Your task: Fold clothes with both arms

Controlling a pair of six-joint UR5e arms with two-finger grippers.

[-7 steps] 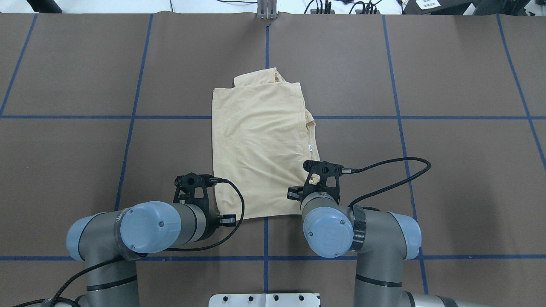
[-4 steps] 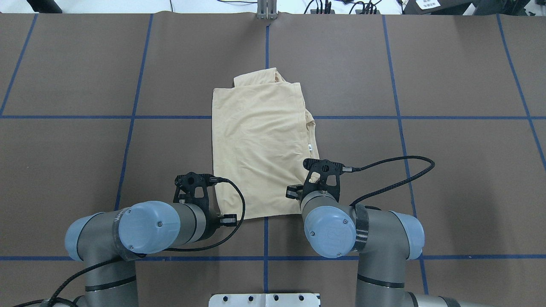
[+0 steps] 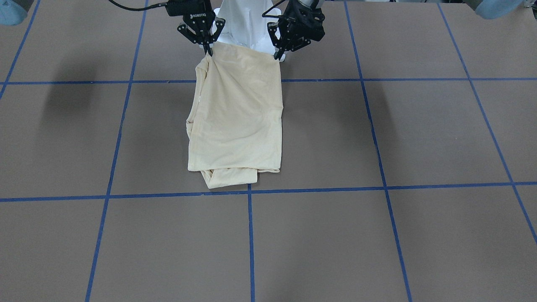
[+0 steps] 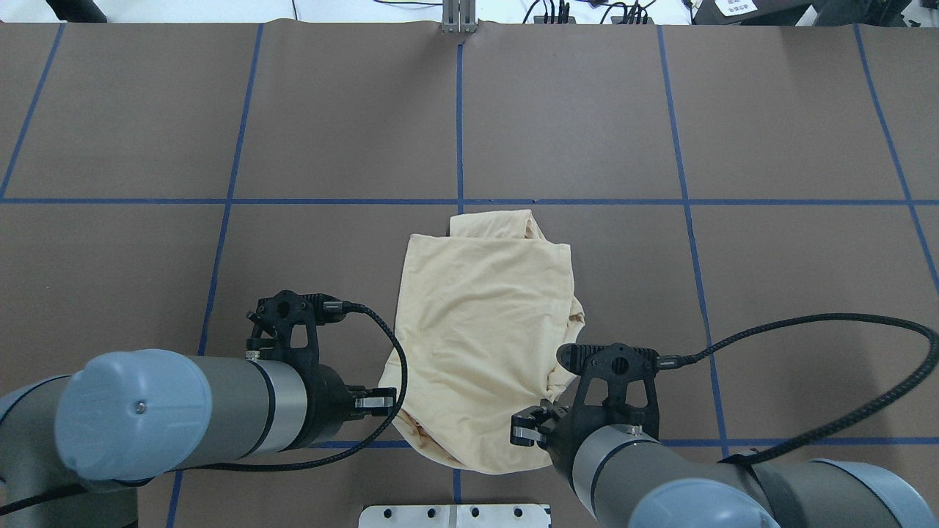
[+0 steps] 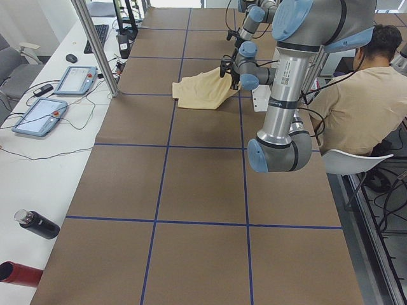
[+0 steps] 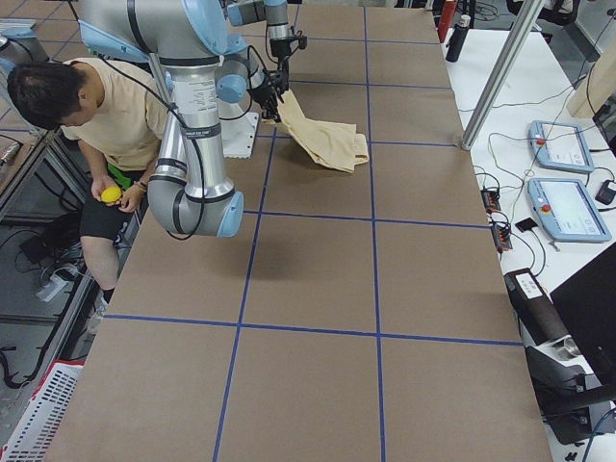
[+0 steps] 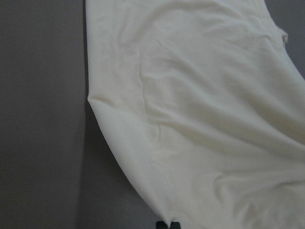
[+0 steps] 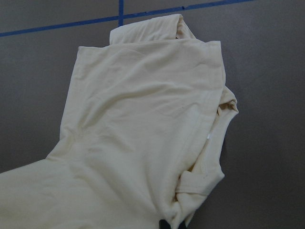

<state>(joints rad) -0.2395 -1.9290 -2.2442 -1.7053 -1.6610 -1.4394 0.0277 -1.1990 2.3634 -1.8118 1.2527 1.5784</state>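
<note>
- Our left hand (image 3: 278,55) is clenched on 1 near corner of the shirt (image 3: 239,121), and our right hand (image 3: 208,51) is clenched on the other.
- The shirt sits mid-width on the surface (image 4: 733,110), close to the robot-side edge. Its near edge hangs lifted between the 2 hands, while its far end rests on the surface just short of a blue tape line (image 4: 660,202).
- We judge the step in hand to be carrying the raised edge over toward the far end to make a fold.
- The knit looks thin and slack, so a corner could slip from either pinch if we pull before the cloth has slack.
- A tucked layer (image 4: 488,224) pokes out at the far end. Dragging rather than lifting could slide it further out and undo the folds beneath.
- The collar (image 4: 576,323) is bunched on our right side. Extra bulk there may make the new fold land crooked.
- If our 2 hands travel at uneven height or speed, the edge would skew and the corners would not meet.
</note>
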